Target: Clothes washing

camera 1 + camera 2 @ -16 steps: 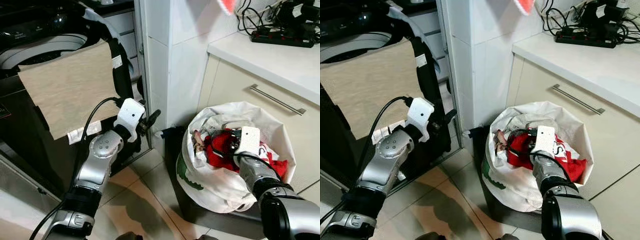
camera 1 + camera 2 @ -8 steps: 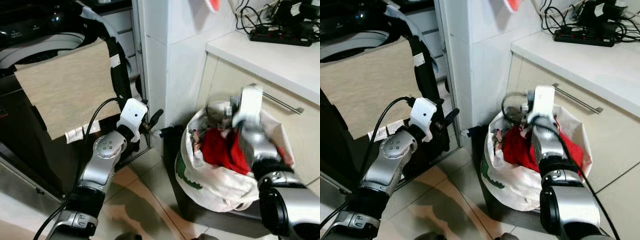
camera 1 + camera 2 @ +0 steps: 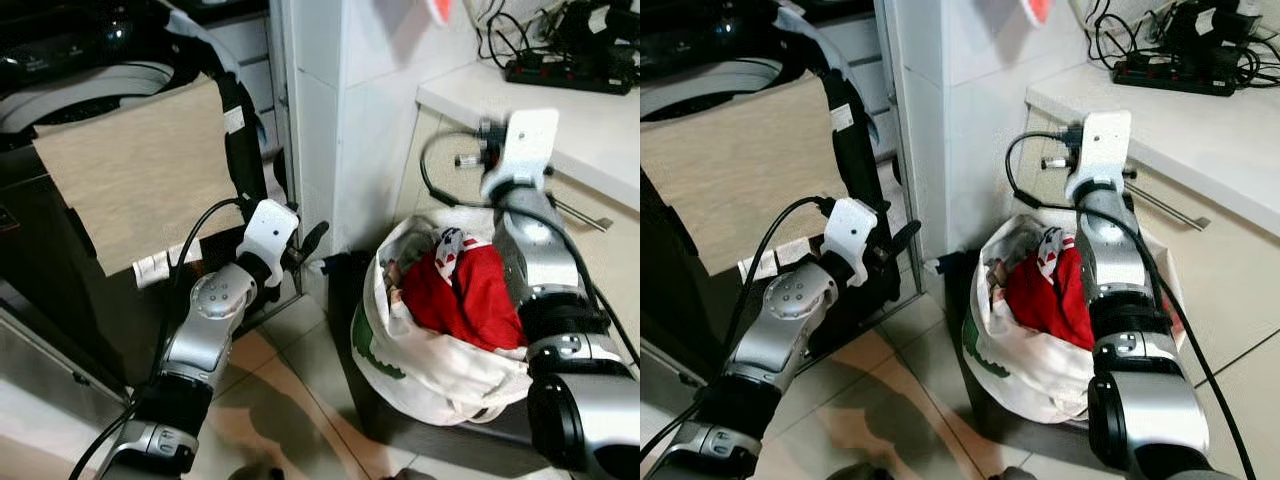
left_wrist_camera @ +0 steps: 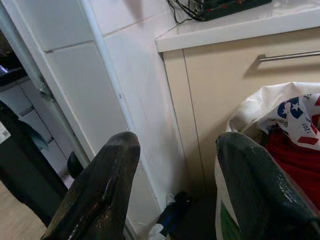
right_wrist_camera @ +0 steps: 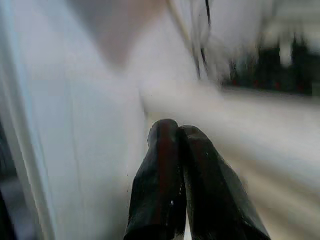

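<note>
A white laundry bag (image 3: 425, 365) stands on the floor by the cabinet, with a red garment (image 3: 470, 295) and a white patterned piece (image 3: 449, 243) heaped in it. My right arm is raised above the bag, level with the counter edge. Its gripper (image 5: 178, 131) is shut, and nothing shows between the fingers. My left gripper (image 3: 308, 238) is open and empty, hanging low beside the white tiled pillar (image 3: 330, 120) between the washing machine (image 3: 80, 85) and the bag. The left wrist view looks past its fingers (image 4: 107, 185) to the bag and the red garment (image 4: 295, 160).
A beige sheet (image 3: 130, 170) lies over the washing machine's front, with the machine's black body showing beside it. The white counter (image 3: 560, 110) carries a power strip (image 3: 565, 72) and cables. A cabinet handle (image 3: 580, 212) sits behind my right arm. Tiled floor (image 3: 290, 400) lies below.
My right arm has risen out of the bag to counter height, its gripper leaving the red garment in the bag. The left arm has barely moved.
</note>
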Available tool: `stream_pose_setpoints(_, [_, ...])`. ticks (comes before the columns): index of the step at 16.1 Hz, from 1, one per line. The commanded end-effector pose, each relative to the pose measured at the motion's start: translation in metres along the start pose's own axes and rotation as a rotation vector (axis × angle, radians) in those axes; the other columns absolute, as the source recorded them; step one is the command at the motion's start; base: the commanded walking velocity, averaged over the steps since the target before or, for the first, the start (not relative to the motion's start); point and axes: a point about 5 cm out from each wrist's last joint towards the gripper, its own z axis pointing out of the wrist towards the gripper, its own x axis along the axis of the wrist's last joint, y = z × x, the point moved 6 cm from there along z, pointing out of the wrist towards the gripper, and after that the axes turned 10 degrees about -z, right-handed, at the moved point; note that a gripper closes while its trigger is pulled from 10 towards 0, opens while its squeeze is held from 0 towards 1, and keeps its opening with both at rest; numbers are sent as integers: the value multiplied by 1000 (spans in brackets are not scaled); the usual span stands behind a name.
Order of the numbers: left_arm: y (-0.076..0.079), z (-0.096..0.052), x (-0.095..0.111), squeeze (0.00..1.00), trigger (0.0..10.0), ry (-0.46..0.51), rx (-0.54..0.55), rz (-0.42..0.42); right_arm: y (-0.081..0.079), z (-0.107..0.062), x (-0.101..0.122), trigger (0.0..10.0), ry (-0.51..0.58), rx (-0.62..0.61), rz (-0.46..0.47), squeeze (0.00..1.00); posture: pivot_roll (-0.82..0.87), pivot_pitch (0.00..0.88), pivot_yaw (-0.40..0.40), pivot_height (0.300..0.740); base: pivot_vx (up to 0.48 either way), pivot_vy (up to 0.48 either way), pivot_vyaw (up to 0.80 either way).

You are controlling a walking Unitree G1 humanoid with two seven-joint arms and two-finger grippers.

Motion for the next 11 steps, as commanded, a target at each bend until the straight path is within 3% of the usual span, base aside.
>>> stream_pose_setpoints(1, [-3,0,1,0,10000,-4,11,17,-2,-18,-58,10000,-193,-12,1,0,-142,0,20,724,0,0,0])
stream_pose_setpoints(2, [-3,0,0,0,10000,-5,11,17,-2,-21,-65,10000,-214,-19,-4,0,-142,0,20,724,0,0,0])
stream_pose_setpoints(3, [-3,-1,0,0,10000,-7,11,18,2,-30,-82,10000,-254,-37,-42,1000,-140,0,23,724,0,0,0])
stream_pose_setpoints(8, [-1,-1,-2,0,10000,-14,3,27,2,-40,-94,10000,-275,-5,-112,1000,-142,0,29,724,0,0,0])
stream_pose_setpoints(11, [3,1,-2,0,10000,-16,-12,31,-1,-43,-103,10000,-321,-4,-55,1000,-150,0,31,724,0,0,0])
